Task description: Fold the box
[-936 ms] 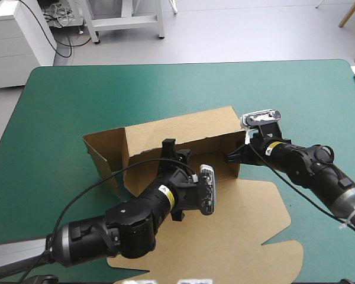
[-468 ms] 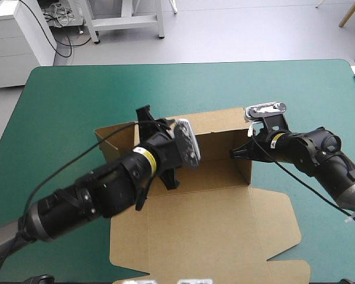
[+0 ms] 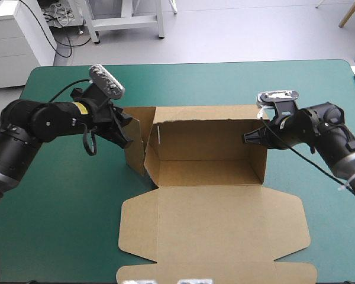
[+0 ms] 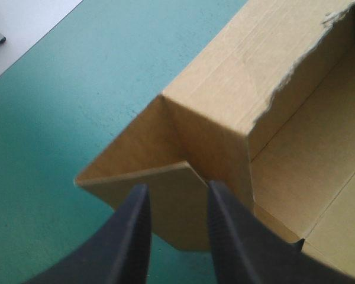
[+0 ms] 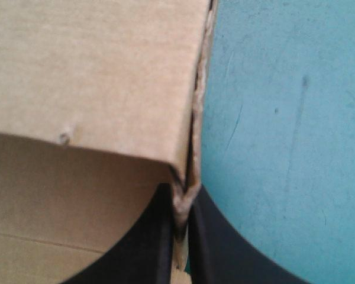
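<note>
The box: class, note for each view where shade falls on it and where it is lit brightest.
High view: the box has its flat lid evenly bright and its inside back wall darkest. Left wrist view: the wall's outer face is lit, its inner face shaded. Right wrist view: the wall's face is pale and the inside beneath it is dimmer; the teal-green cover shows no hard shadow.

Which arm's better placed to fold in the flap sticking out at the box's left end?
Left. The left gripper sits open right at that flap; the right gripper is shut on the box at the opposite end wall.
</note>
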Motion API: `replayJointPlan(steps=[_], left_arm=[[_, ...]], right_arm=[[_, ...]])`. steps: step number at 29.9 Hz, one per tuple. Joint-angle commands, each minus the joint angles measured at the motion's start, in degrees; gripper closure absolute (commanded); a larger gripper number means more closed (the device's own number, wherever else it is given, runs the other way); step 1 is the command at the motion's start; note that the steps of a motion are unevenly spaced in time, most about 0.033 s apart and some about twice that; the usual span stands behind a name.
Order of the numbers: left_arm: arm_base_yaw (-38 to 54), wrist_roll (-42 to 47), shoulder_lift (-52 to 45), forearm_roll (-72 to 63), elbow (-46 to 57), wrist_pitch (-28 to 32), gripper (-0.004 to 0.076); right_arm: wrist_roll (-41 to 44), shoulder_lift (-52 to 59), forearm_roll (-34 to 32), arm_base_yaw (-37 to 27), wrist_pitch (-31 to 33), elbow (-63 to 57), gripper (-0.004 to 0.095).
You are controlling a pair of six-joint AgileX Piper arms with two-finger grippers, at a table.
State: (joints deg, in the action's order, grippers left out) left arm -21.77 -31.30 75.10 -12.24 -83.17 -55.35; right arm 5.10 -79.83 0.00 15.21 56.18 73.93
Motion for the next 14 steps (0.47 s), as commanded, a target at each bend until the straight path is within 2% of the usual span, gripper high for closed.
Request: replayJointPlan(steps=[1, 4, 7, 10, 14], left_arm=[[4.97, -4.09, -4.22, -9.63, 0.24, 1.21, 0.0633], [5.61, -4.78, -7.99, -10.17, 4.35, 1.88, 0.0731], [5.61, -4.78, -13.31, -10.17, 10.54, 5.18, 0.0731], [5.61, -3.65, -20.13, -9.45, 18.98, 11.45, 0.0731], [5.61, 2.65, -30.88, -5.11, 31.22, 17.74, 0.0731]], right_arm=[[-2.5, -3.27, -0.72, -0.79, 0.49, 5.1, 0.0928], [-2.72, -7.96, -0.62, -0.79, 0.61, 7.98, 0.0928], [-4.25, -13.01, 0.0, -0.79, 0.73, 10.67, 0.0929], [-5.1, -17.45, 0.0, -0.79, 0.73, 13.0, 0.0929], [-6.2, -22.33, 0.31, -0.79, 1.14, 15.51, 0.0929]])
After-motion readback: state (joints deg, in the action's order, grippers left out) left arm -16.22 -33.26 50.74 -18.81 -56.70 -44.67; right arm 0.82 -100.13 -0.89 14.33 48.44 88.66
